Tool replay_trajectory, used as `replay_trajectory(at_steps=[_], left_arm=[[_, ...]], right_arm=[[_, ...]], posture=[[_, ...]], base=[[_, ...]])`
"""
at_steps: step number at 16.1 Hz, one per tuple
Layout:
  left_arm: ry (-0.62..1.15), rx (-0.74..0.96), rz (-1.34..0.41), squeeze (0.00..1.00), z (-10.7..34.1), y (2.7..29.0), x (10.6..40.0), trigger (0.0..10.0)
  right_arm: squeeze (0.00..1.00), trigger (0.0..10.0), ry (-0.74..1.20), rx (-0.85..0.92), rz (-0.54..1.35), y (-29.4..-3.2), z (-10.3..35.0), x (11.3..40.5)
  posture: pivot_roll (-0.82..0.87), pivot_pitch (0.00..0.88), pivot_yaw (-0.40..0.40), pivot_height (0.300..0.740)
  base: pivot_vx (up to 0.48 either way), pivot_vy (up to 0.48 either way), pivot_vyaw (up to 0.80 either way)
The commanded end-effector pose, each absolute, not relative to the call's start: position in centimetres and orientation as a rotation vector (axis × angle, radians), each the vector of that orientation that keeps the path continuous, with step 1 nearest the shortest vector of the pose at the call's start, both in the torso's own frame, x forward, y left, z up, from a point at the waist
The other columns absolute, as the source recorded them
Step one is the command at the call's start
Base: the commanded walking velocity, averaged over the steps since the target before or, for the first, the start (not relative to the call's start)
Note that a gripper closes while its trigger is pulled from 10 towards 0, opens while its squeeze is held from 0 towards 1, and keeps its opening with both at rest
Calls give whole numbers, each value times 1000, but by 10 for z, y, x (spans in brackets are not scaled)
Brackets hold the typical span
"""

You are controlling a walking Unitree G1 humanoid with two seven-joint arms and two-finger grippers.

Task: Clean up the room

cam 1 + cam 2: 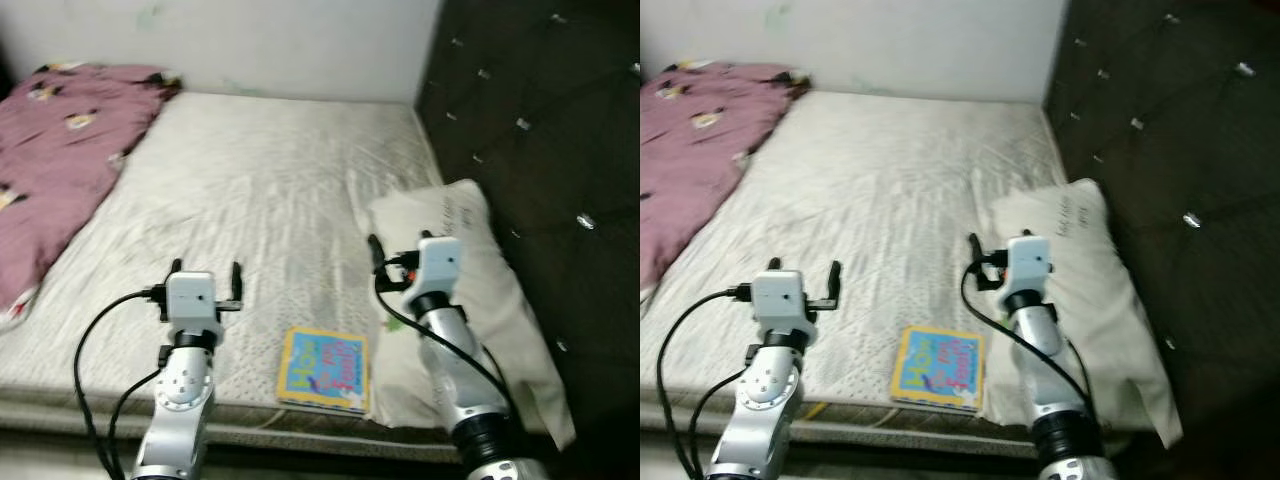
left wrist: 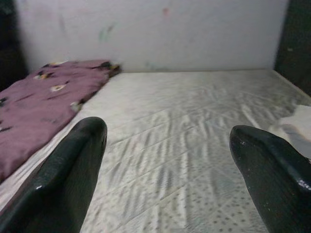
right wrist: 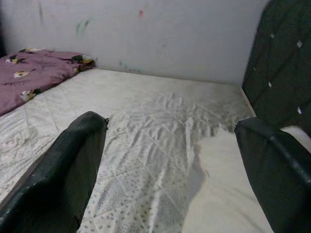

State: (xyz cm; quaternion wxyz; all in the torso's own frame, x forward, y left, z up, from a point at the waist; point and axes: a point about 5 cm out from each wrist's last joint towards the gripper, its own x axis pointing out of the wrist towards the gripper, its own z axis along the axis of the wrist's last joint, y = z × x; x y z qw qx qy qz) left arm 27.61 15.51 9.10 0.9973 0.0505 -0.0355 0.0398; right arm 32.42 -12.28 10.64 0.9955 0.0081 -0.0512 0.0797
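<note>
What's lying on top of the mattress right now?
On the mattress lie a purple blanket on the robot's left, a white pillow by the headboard, and a colourful book at the near edge. Anything beneath the blanket is hidden.

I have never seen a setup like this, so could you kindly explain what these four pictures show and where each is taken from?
This is a humanoid robot standing at a bed. Two pictures come from cameras in its head, looking down; the other two sit on its wrists, looking along each pincer's black fingers. The left pincer and right pincer both hover open above the mattress, holding nothing. On the mattress lie a colourful children's book near the front edge, a white pillow by the dark padded headboard, and a purple blanket on the robot's left.
</note>
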Motion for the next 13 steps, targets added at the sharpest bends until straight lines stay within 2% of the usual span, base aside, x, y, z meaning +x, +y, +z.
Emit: replay_trajectory(at_steps=[1, 2, 8, 10, 13], left_arm=[[-62, 110, 97, 0, 91, 160, 274, 10000], [-60, 110, 99, 0, 90, 160, 274, 10000], [-43, 100, 111, 0, 83, 159, 272, 10000], [-37, 99, 143, 0, 80, 178, 264, 10000], [-28, 152, 191, 0, 80, 205, 235, 10000]], right_arm=[[0, 10000, -127, 14, 160, -119, 113, 326], [0, 10000, -129, 32, 156, -120, 113, 326], [0, 10000, -121, -27, 120, -130, 106, 317], [0, 10000, -108, -59, 55, -149, 102, 308], [0, 10000, -108, -82, 45, -172, 105, 285]], posture=[[62, 0, -27, 740], [60, 0, -29, 740], [37, 0, -42, 740], [42, 0, -47, 740], [39, 0, -43, 740]], base=[[0, 0, 800], [0, 0, 800], [0, 0, 0], [0, 0, 0], [0, 0, 0]])
